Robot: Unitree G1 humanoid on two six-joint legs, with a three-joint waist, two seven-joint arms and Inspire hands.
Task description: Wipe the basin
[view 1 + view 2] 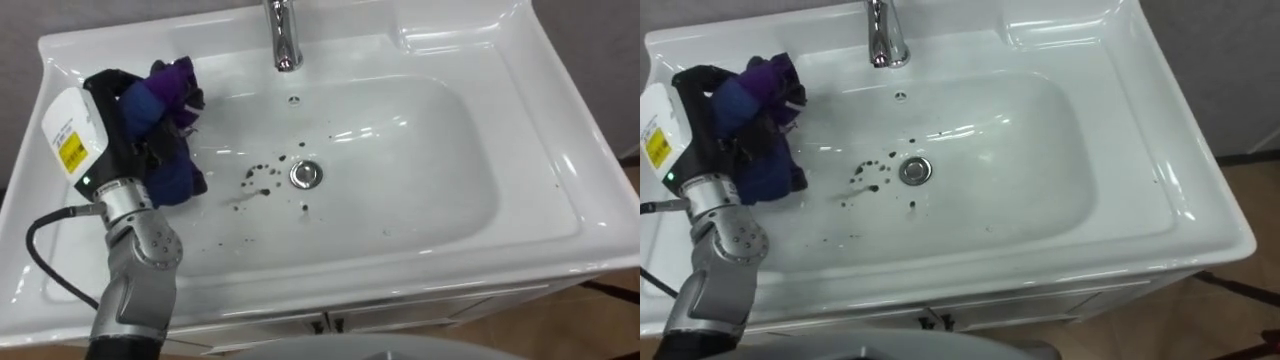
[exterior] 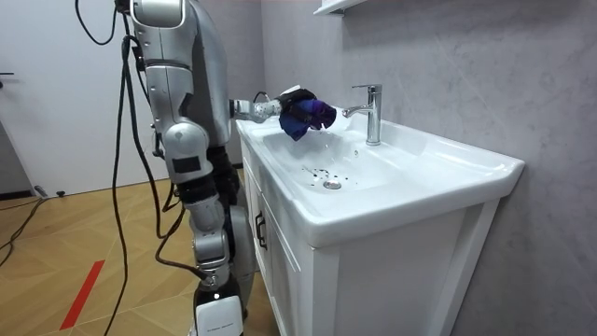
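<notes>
Black-fingered left robot hand [image 1: 112, 112]: fingers curled round a bunched purple-and-blue cloth [image 1: 170, 135], which is clamped in a wad with loose folds hanging below.

Position: over the left slope of the white basin [image 1: 430, 150]. In the room view the cloth looks held just clear of the surface rather than pressed to it.

Pose: forearm rises from the lower left, the wrist is bent inward over the rim, the back of the hand faces outward and the cloth faces the bowl.

Soil: dark spots [image 1: 262, 178] scattered just left of the drain [image 1: 306, 174], with a few beyond it. They lie near the cloth but apart from it.

Fixture: chrome tap [image 1: 285, 35] at the back edge, well apart from the hand.

Hazards, as judged:
- A pass made too high would skim over the spots.
- The tight wad offers little flat face, so wet specks may smear towards the drain.
- Dangling folds could slip from the grasp.
- A wide sweep backward could strike the tap.
</notes>
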